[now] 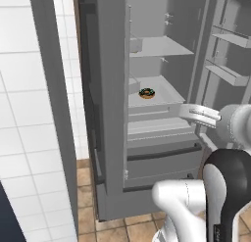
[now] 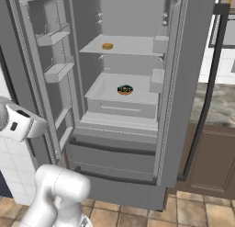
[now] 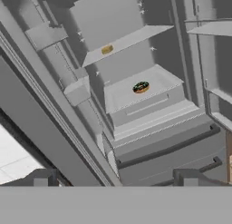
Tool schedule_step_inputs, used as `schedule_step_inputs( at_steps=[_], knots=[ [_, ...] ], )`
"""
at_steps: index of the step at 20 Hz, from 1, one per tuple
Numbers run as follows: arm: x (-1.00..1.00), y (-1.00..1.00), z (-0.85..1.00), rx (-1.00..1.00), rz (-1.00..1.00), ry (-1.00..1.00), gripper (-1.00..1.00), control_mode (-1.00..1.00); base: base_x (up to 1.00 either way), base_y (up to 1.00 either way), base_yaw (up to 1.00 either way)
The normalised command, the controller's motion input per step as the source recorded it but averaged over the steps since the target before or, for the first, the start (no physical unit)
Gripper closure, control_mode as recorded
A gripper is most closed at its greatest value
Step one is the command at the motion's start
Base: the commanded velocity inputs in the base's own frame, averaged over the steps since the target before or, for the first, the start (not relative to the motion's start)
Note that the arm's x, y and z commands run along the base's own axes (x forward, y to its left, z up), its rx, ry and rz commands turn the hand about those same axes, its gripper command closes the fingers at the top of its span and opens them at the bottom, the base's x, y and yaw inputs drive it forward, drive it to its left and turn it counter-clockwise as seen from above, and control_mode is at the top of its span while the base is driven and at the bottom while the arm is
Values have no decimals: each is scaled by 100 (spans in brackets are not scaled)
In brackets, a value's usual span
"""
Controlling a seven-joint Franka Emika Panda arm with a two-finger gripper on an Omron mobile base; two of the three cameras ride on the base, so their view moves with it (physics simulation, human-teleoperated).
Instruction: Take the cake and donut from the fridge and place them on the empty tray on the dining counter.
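Note:
The fridge (image 2: 170, 129) stands with both doors swung wide and its pale shelves bare to view. On the middle shelf lies the donut (image 1: 147, 93) (image 2: 125, 89) (image 3: 141, 87), dark glazed with coloured specks. One shelf higher, toward the left, sits the cake (image 2: 107, 46) (image 3: 107, 49), a small yellow-orange lump. My gripper (image 1: 185, 112) (image 3: 115, 180) hovers open and empty in front of the fridge, higher than and short of the donut shelf, aimed into the compartment. The tray and the dining counter are out of view.
Door bins (image 2: 55, 70) (image 1: 228, 72) jut from the open doors on either side of the opening. A closed drawer front (image 2: 114, 152) lies below the shelves. Beside the fridge are a white tiled wall (image 1: 29, 113) and a grey stone worktop over brown cabinets (image 2: 215, 106).

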Motion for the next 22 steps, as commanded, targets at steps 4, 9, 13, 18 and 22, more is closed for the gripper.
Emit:
schedule_step_inputs(
  at_steps=[4, 9, 13, 18, 22],
  knots=[
    [-10, -36, 0, 10, 30, 0, -100, -100, 0, 0, 0],
    [4, -2, -10, -1, 13, 0, -100, -100, 0, 0, 0],
    [0, 0, 0, 0, 0, 0, -100, -100, 0, 0, 0],
    [0, 0, -1, 0, 0, 0, -100, 100, 0, -1, 0],
    [0, 0, 0, 0, 0, 0, -100, 100, 0, -34, 0]
  ],
)
